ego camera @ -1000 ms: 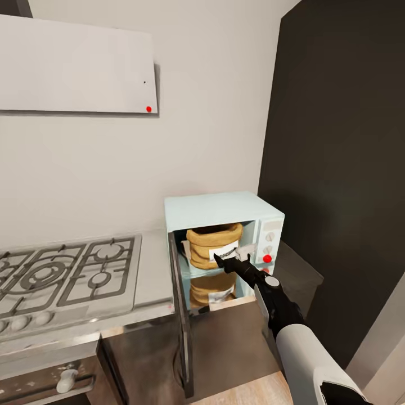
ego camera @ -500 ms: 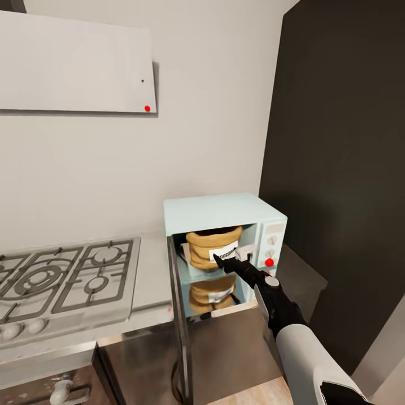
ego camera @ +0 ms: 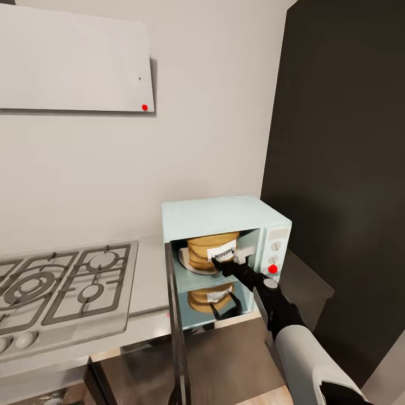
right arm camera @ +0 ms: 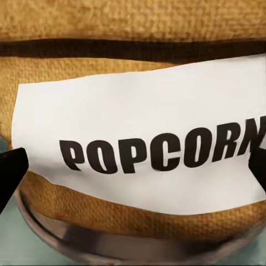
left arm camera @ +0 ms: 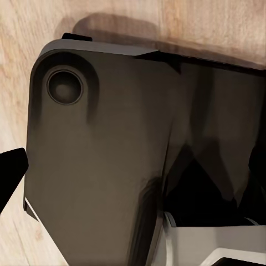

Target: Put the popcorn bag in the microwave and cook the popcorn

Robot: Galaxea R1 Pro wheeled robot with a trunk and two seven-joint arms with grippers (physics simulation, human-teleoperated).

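Note:
The mint-blue microwave (ego camera: 216,214) stands on the grey countertop (ego camera: 151,275) with its door (ego camera: 175,326) swung open to the left, seen edge-on. Inside, the mustard popcorn bag (ego camera: 209,252) sits upright on a white plate, label facing out. My right gripper (ego camera: 229,261) reaches into the oven's mouth right at the bag's front. In the right wrist view the bag (right arm camera: 133,149) looms close, and the right gripper (right arm camera: 133,172) is open, its dark fingertips at the picture's two edges. My left gripper (left arm camera: 133,177) hangs low, both fingertips (left arm camera: 11,177) showing.
A steel gas hob (ego camera: 67,287) lies left of the microwave under a flat white hood (ego camera: 73,62). A tall dark panel (ego camera: 337,169) rises close on the right. The robot's dark base (left arm camera: 111,155) over wood floor shows in the left wrist view.
The head view has shifted, so the hob sits lower and the microwave shows more front-on. My right gripper stays at the bag in the oven's mouth, slightly further in.

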